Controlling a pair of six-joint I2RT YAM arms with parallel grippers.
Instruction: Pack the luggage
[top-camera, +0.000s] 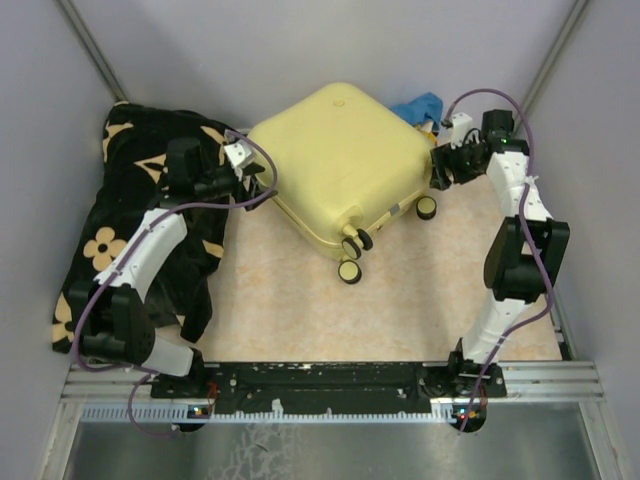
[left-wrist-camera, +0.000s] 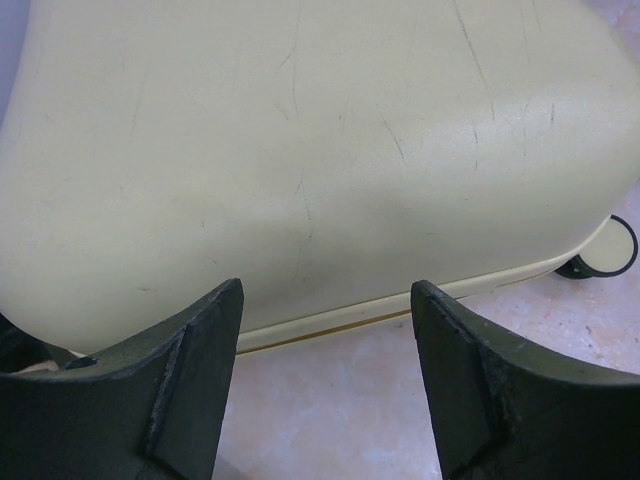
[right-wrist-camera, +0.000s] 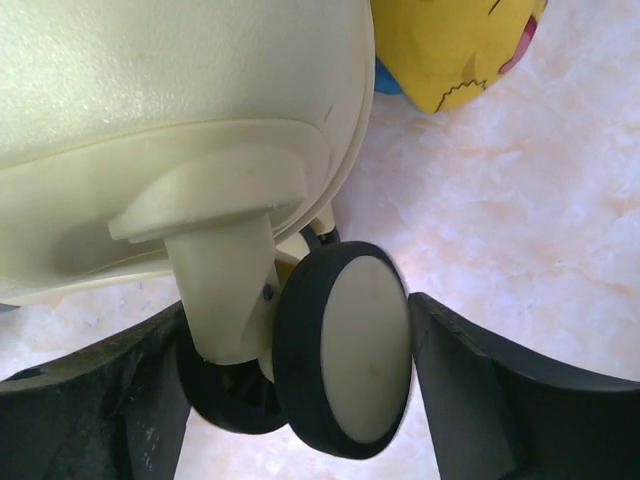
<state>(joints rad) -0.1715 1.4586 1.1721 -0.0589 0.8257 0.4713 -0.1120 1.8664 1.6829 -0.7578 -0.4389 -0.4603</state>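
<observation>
The pale-yellow luggage (top-camera: 340, 160) lies closed on the table, its black wheels toward the front right. My left gripper (top-camera: 255, 178) is open and empty at its left edge. In the left wrist view the shell (left-wrist-camera: 320, 150) fills the frame above the open gripper (left-wrist-camera: 325, 300), with the seam just beyond the tips. My right gripper (top-camera: 436, 166) is at the right corner. In the right wrist view this gripper (right-wrist-camera: 298, 305) is open around a twin wheel (right-wrist-camera: 360, 350), one finger on each side.
A black blanket with tan flowers (top-camera: 130, 220) is heaped at the left under the left arm. A blue cloth (top-camera: 420, 105) and a yellow toy (right-wrist-camera: 450, 50) lie behind the suitcase's right corner. Grey walls close in both sides and the back.
</observation>
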